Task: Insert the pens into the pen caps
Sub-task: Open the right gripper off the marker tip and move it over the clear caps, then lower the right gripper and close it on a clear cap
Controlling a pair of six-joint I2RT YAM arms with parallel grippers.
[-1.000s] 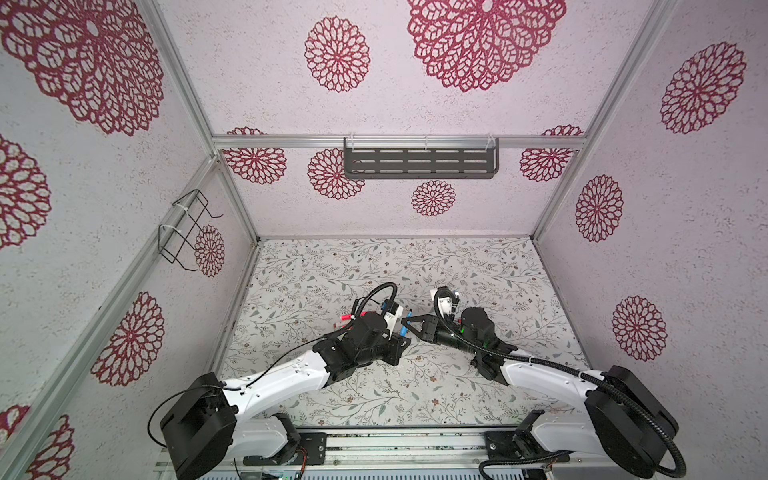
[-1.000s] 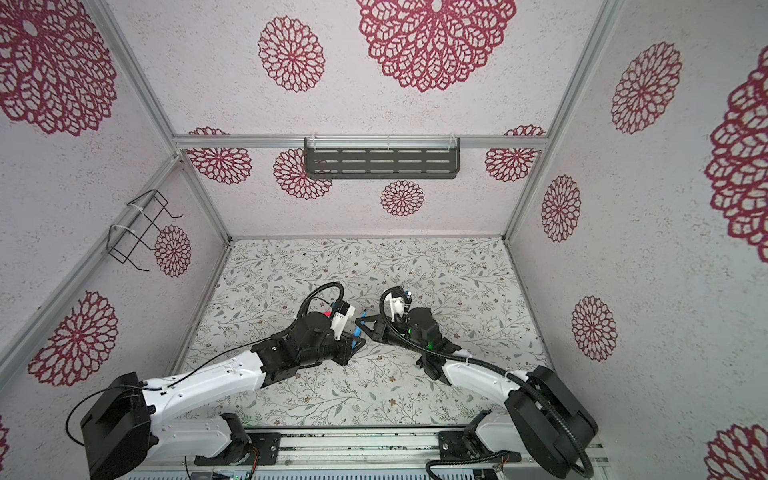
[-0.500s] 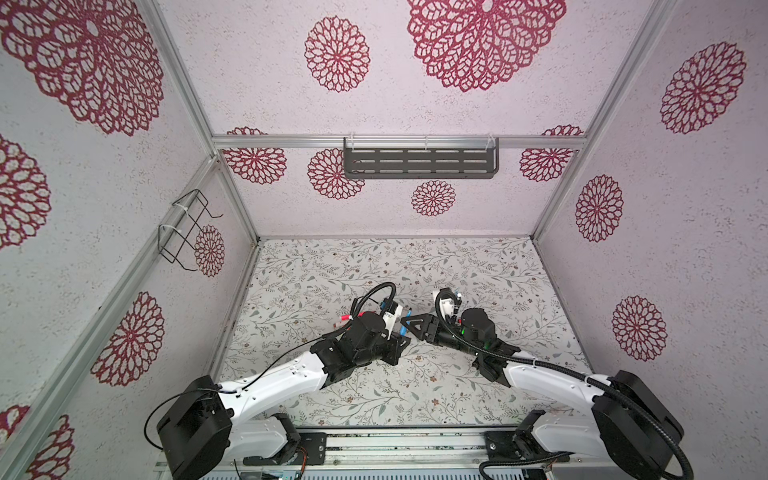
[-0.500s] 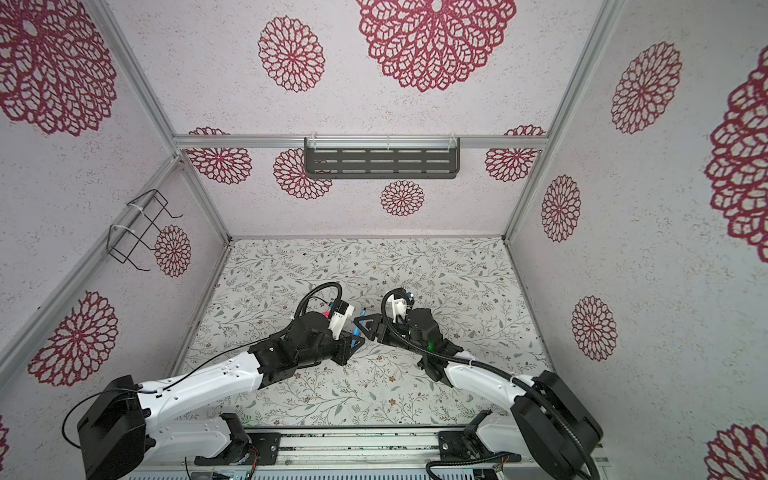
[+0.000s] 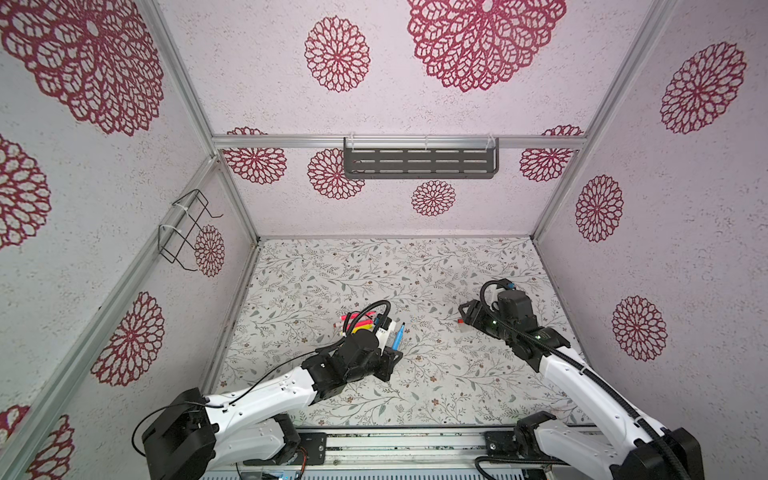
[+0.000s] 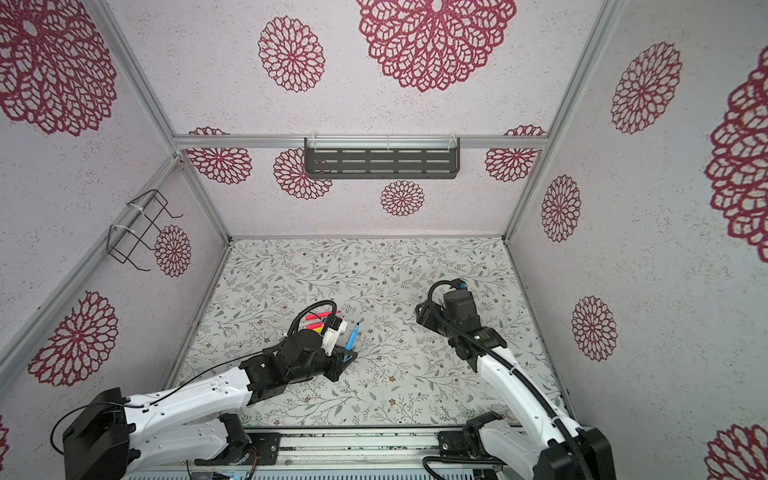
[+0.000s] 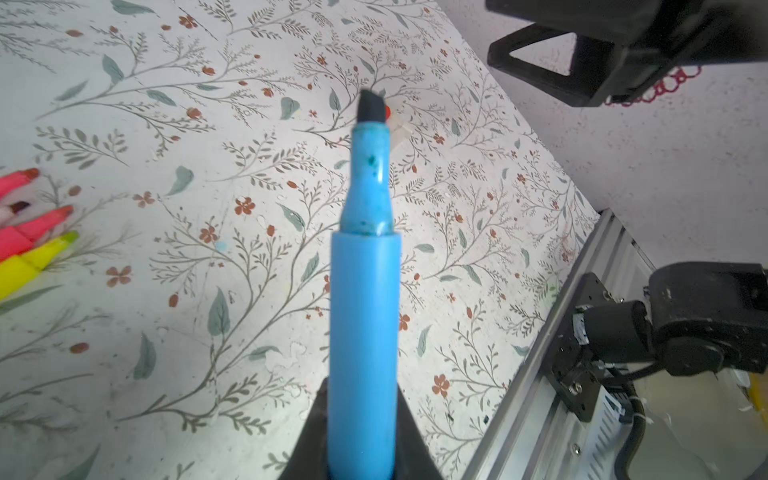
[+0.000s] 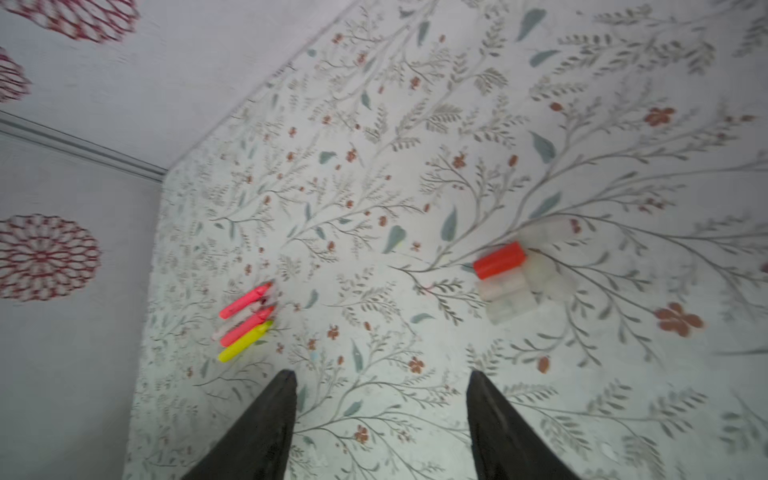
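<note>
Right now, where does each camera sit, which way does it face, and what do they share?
Top views: high in front, looking down on the floral table; left arm and right arm show.
Left wrist: on the left arm, looking along its fingers at the blue pen they clamp.
Right wrist: on the right arm, looking down between its open fingers at the loose pens and caps.
Shared: both wrist views show the loose pens.

The blue pen (image 7: 363, 316) is smooth plastic, its neck ink-smudged. The worktop (image 5: 436, 382) looks matt; the walls (image 5: 665, 249) rough, the near rail (image 5: 415, 442) bare metal.
</note>
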